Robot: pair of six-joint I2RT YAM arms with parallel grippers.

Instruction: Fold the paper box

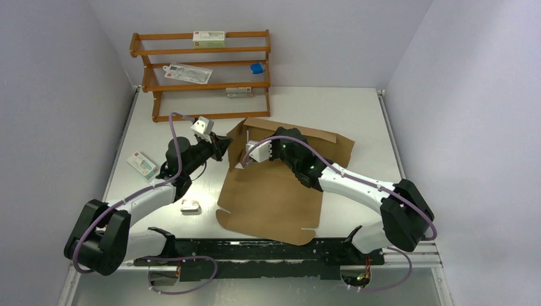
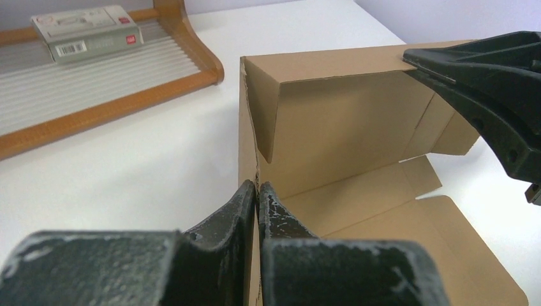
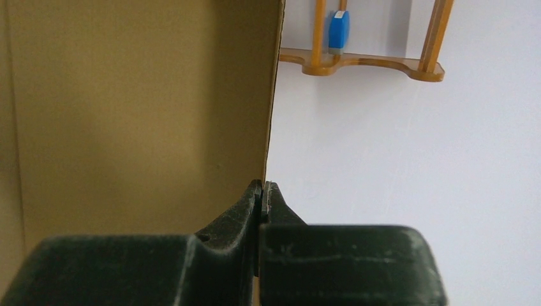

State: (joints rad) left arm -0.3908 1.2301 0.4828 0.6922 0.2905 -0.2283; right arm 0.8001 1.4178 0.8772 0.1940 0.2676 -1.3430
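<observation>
The paper box (image 1: 271, 197) lies mid-way across the table (image 1: 357, 115), long axis running near to far, its flat end toward the arm bases and its raised walls toward the wooden rack (image 1: 204, 83). A white carton (image 2: 86, 32) there bears a barcode and red mark, its print too small to read. The left gripper (image 2: 257, 191) pinches the box's left wall edge; the right gripper (image 3: 263, 188) is clamped on the far wall's edge.

Both arms extended inward; left end effector (image 2: 257, 191) and right end effector (image 3: 263, 189) (tips near each other) pinched closed
</observation>
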